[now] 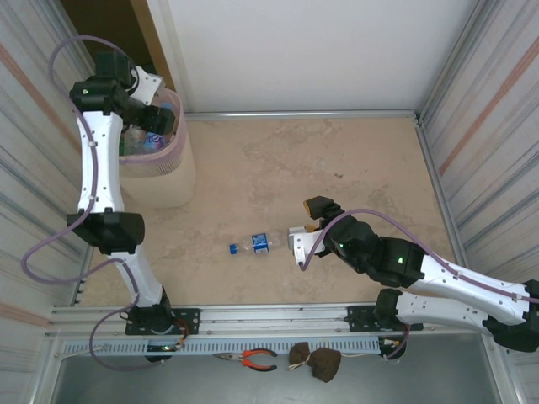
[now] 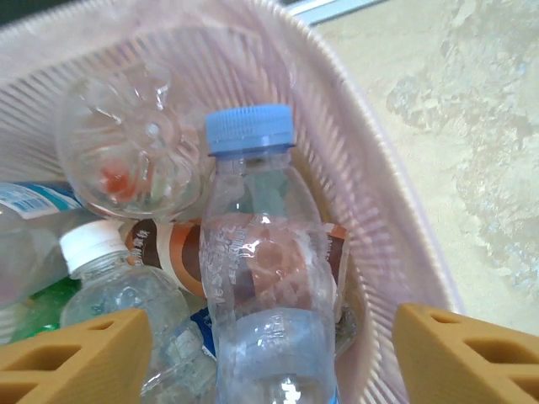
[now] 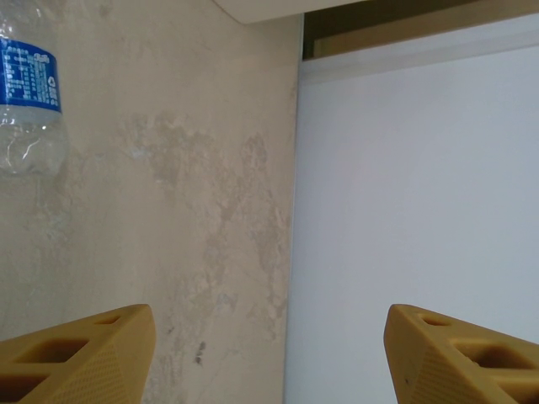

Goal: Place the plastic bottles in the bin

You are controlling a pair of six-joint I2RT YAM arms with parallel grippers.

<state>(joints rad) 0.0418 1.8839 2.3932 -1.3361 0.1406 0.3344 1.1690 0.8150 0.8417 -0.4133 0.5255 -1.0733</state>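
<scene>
Top view: one clear bottle (image 1: 250,245) lies on its side on the beige worktop (image 1: 337,160), near the near edge and about mid-width. Its long axis runs roughly left-right; the blue cap points left and the base points right. A blue label wraps its middle.

Right gripper (image 1: 305,224): high over the worktop just right of the bottle's base, facing left, apart from it. Jaws are spread wide with nothing between them. In the right wrist view the labelled bottle (image 3: 29,93) sits far up at the left, ahead of the left finger (image 3: 80,353) and off the centre line of the gap.

Left gripper (image 1: 158,118): over the mouth of the bin (image 1: 168,181) at the far left corner. In the left wrist view the jaws are released, both orange fingers (image 2: 76,358) well clear of a blue-capped bottle (image 2: 265,278) that stands between them, cap pointing away from the camera. This bottle is inside the pink-lined bin (image 2: 370,168), resting on other bottles: a white-capped bottle (image 2: 105,269), a brown-labelled bottle (image 2: 173,252), and one seen base-on (image 2: 126,143).
</scene>
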